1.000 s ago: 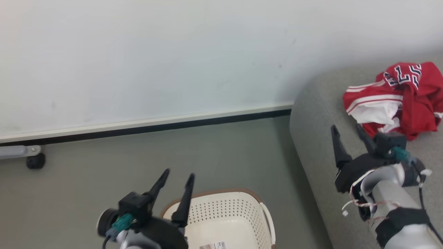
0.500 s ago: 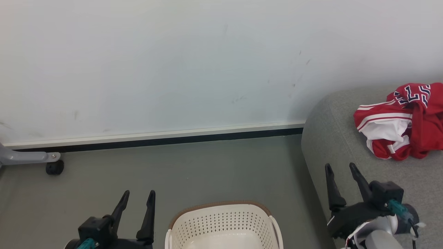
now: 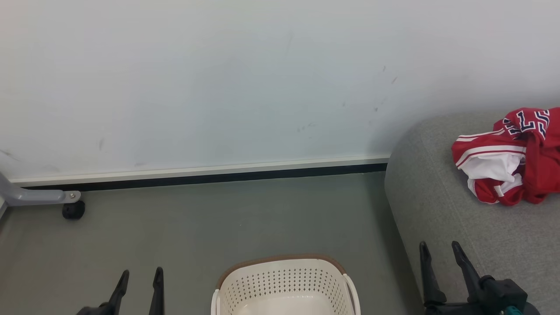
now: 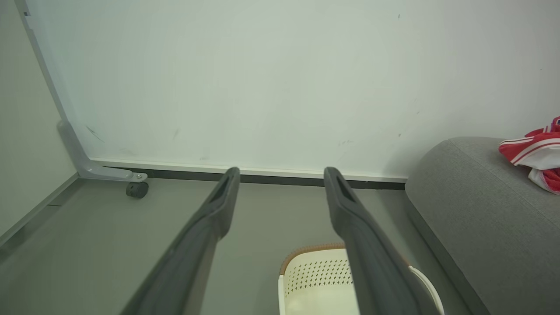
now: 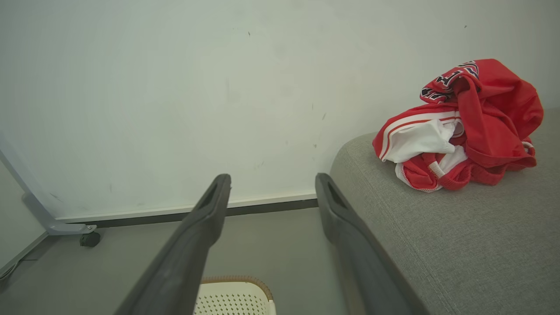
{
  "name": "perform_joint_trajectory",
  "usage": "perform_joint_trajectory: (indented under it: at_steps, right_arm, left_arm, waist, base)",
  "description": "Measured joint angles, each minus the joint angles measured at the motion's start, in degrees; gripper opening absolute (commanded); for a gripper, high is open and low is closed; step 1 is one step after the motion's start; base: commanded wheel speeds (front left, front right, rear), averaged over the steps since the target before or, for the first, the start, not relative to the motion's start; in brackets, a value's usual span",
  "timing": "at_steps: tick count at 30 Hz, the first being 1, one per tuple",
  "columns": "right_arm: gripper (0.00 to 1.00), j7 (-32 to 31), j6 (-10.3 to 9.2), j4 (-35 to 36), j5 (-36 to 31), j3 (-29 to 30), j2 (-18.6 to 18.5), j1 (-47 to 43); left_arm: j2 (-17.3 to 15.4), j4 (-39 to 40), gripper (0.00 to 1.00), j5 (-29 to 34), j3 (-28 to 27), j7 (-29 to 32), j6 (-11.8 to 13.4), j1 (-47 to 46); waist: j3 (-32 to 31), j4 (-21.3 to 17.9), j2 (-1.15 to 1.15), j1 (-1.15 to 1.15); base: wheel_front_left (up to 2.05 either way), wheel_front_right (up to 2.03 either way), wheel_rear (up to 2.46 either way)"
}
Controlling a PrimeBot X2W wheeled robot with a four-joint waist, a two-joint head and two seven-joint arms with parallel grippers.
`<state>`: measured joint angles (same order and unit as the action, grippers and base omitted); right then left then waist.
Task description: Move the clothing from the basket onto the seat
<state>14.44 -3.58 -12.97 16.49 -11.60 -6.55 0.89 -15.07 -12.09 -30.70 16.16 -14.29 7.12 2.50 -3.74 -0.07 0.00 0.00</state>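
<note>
The left pincer (image 3: pixel 141 275) and right pincer (image 3: pixel 438 249) are wide and hold nothing, low beside the small cream plastic basket with holes (image 3: pixel 284 280). The crumpled red and white sports clothes (image 3: pixel 507 162) lie on the big grey cloth sofa seat (image 3: pixel 437 197), so the job looks not yet done

Coarse-woven cloth seat (image 5: pixel 437 245), perforated plastic basket (image 3: pixel 284 280) (matt), smooth clothing (image 5: pixel 490 113)
</note>
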Motion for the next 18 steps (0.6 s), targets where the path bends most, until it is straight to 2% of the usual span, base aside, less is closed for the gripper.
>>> perform_joint_trajectory:
  at_steps: [6,18]
  right_arm:
    - [1.0,0.11,-0.87,5.04,0.0,1.15,-0.1,-3.25]
    - [1.0,-0.35,-1.86,10.4,-0.08,1.96,-0.12,-5.43]
  left_arm:
    - [0.67,1.49,1.0,3.18,-2.57,0.0,0.0,2.66]
    - [2.18,3.59,1.0,7.15,-6.14,-0.01,0.0,5.01]
  waist:
    - [0.22,0.51,0.0,0.0]
    - [0.91,1.56,0.0,0.0]
  base:
    - [0.0,0.0,0.0]
    - [0.0,0.0,0.0]
